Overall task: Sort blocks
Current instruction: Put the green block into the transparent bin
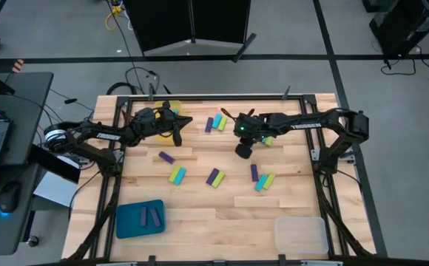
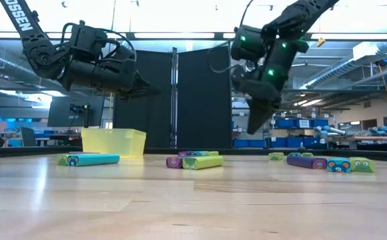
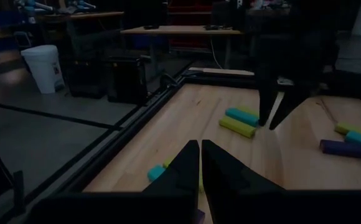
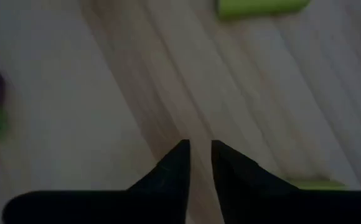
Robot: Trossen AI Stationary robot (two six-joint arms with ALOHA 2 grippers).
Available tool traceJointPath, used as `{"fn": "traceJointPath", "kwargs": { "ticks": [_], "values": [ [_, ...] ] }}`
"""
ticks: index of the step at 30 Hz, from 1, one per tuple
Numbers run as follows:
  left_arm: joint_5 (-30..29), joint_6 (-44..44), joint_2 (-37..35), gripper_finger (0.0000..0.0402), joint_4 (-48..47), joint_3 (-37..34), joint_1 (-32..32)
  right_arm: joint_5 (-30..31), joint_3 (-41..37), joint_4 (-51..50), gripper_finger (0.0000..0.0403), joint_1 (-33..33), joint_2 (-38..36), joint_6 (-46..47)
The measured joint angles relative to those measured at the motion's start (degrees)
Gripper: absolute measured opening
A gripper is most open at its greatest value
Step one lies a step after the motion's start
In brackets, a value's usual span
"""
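Observation:
Small purple, cyan and yellow-green blocks lie in pairs and clusters across the wooden table, for example near the far edge (image 1: 215, 123) and at mid-table (image 1: 214, 177) (image 2: 195, 161). My left gripper (image 1: 187, 120) (image 2: 155, 90) is shut and empty. It is held level high above the table, beside the yellow tray (image 2: 113, 141). My right gripper (image 1: 242, 153) (image 2: 255, 128) points down over bare wood between the blocks, well above the table. Its fingertips are almost together with nothing between them (image 4: 199, 144). A yellow-green block (image 1: 268, 139) lies just beside it.
A blue tray (image 1: 129, 222) with two purple blocks in it sits near the table's near-left corner. A clear tray (image 1: 301, 234) sits near the near-right corner. The yellow tray (image 1: 163, 135) stands at the far left under my left arm. A metal frame borders the table.

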Motion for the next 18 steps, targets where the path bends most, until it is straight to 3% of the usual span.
{"fn": "traceJointPath", "kwargs": {
  "ticks": [8,18],
  "values": [
    [-0.01,-0.02,0.0,0.0025,-0.52,0.0,0.0,12.84,0.77,0.02,0.0143,-1.75,-0.02,17.21],
    [-0.04,0.0,0.02,0.0025,-1.24,0.0,0.0,13.18,-1.1,-2.52,0.0178,-2.77,-0.02,26.97]
  ]
}}
